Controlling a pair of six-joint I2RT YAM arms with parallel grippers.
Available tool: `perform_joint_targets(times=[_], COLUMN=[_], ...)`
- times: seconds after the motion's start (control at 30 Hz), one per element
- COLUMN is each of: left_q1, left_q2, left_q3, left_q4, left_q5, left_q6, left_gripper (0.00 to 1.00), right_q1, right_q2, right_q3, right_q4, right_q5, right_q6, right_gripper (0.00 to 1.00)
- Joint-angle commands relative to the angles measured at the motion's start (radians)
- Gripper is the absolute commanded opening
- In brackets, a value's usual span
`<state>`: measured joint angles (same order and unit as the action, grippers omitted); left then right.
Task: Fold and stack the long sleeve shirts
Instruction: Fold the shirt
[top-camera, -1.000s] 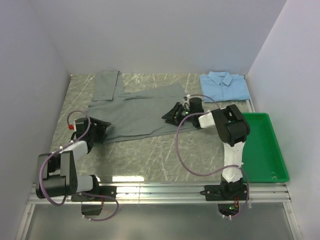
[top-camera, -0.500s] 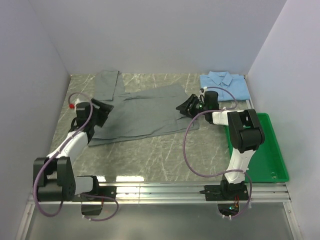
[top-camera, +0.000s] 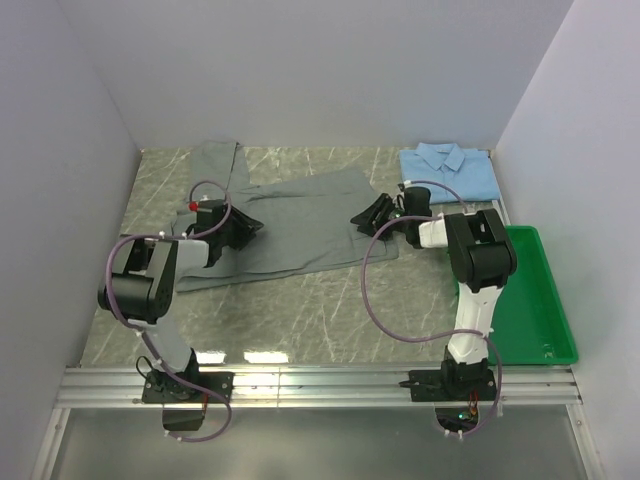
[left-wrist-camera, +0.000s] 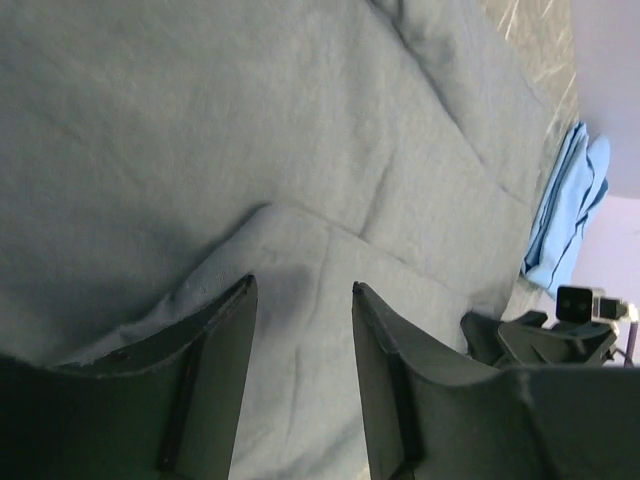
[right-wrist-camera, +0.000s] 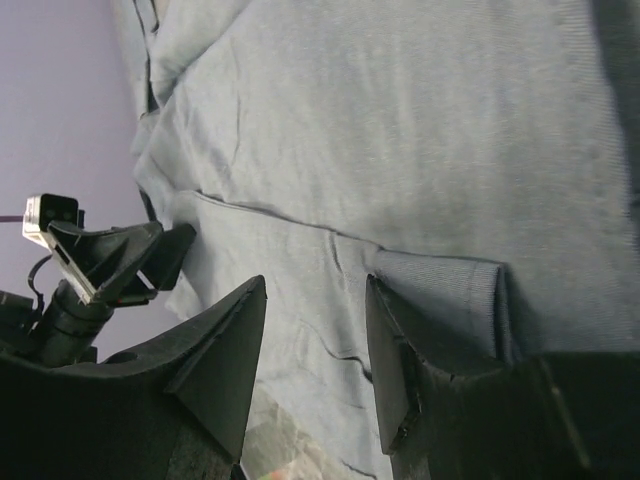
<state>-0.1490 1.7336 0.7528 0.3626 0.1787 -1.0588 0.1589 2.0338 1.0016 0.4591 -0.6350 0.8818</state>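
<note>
Step in hand, by judgement: an early fold of the garment not yet folded. Left gripper (top-camera: 250, 228) low over the 9 o'clock part of the plain grey collared cloth long sleeve shirt (top-camera: 300, 215), jaws parted astride a raised crease of fabric, nothing seen clamped. Right gripper (top-camera: 362, 214) at the same shirt's 3 o'clock edge, jaws likewise parted, one fingertip against a rolled hem, no cloth pinched across the gap. Garment spread flat at the centre of the dark marbled table (top-camera: 300, 300), one sleeve reaching toward 11 o'clock. Light blue collared cloth shirt (top-camera: 450, 170) already folded at 1 o'clock. Green plastic tray (top-camera: 520, 290) at 4 o'clock, apart from both shirts. Next move, as judged: closing of each pair of jaws on the cloth beneath, then a level lift and carry-over for a square fold. Stacking with the blue shirt not yet due.
</note>
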Motion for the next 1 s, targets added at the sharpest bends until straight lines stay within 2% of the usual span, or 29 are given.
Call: perform_joint_targets(times=[0.0, 0.13, 0.3, 0.37, 0.53, 0.6, 0.7, 0.87, 0.97], left_q1=[0.031, 0.086, 0.146, 0.146, 0.174, 0.175, 0.177, 0.206, 0.265], left_q2=[0.021, 0.015, -0.048, -0.143, -0.412, -0.529, -0.630, -0.661, -0.674], left_q3=[0.028, -0.047, -0.073, -0.090, -0.118, -0.162, -0.245, -0.383, -0.452], left_q4=[0.134, 0.200, 0.138, 0.095, -0.146, -0.219, -0.247, -0.260, -0.276], left_q5=[-0.022, -0.036, 0.004, -0.011, -0.067, -0.111, -0.133, -0.148, -0.163], left_q6=[0.011, -0.017, -0.055, -0.056, -0.026, -0.020, -0.033, -0.085, -0.127], left_gripper=[0.49, 0.51, 0.58, 0.60, 0.62, 0.60, 0.57, 0.51, 0.48], right_q1=[-0.027, -0.053, -0.062, -0.061, -0.058, -0.053, -0.044, -0.030, -0.032], right_q2=[-0.004, -0.032, -0.061, -0.095, -0.207, -0.248, -0.285, -0.282, -0.285], right_q3=[-0.017, -0.057, -0.063, -0.067, -0.077, -0.084, -0.110, -0.162, -0.187], right_q4=[0.033, 0.001, -0.046, -0.050, -0.080, -0.099, -0.096, -0.053, -0.057], right_q5=[0.031, 0.063, 0.087, 0.083, 0.061, 0.054, 0.043, 0.011, 0.024], right_q6=[0.002, -0.009, -0.029, -0.040, -0.072, -0.086, -0.081, -0.053, -0.060], right_gripper=[0.52, 0.52, 0.52, 0.52, 0.52, 0.52, 0.52, 0.52, 0.52])
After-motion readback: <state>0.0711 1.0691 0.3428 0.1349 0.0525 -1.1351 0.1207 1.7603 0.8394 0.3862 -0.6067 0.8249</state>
